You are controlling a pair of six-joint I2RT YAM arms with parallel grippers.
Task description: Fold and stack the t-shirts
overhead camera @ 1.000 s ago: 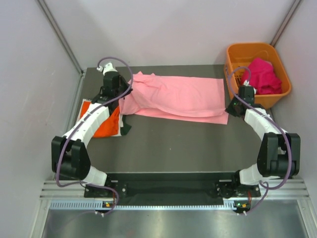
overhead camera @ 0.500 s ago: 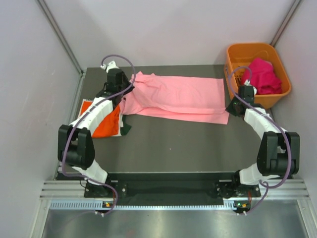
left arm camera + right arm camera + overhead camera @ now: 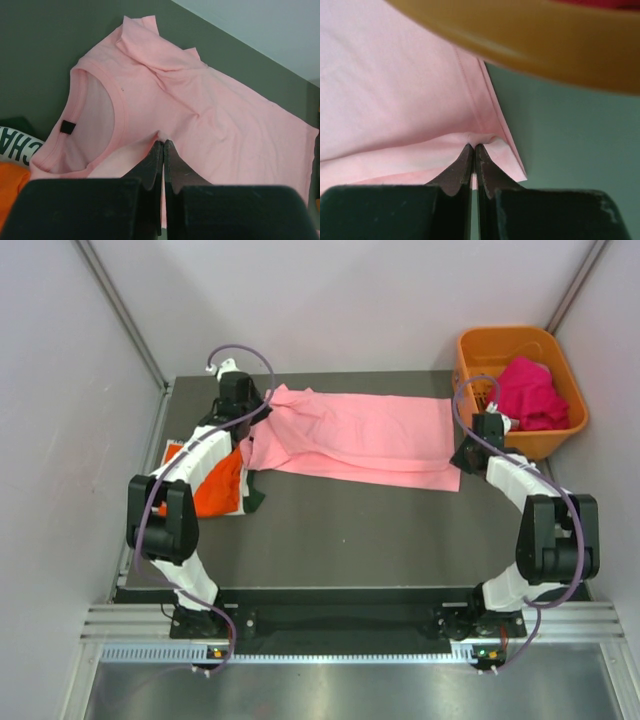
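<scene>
The light pink t-shirt lay stretched across the far half of the tabletop, collar to the left and hem to the right, with a long fold doubled over along its near side. We saw the left gripper closed on it beside the neckline. In the left wrist view, that gripper had its jaws together, with a pinch of pink cloth puckered at the tips. The right gripper was likewise clamped on the shirt's near right hem corner, and its wrist camera showed the gripper shut on a small ridge of fabric.

At the left edge, partly under the left arm, lay a bright orange t-shirt with a dark green one peeking out beside it. A white one with black lettering showed there too.

Magenta t-shirts sat heaped in the orange basket at the far right corner, just beside the right gripper.
</scene>
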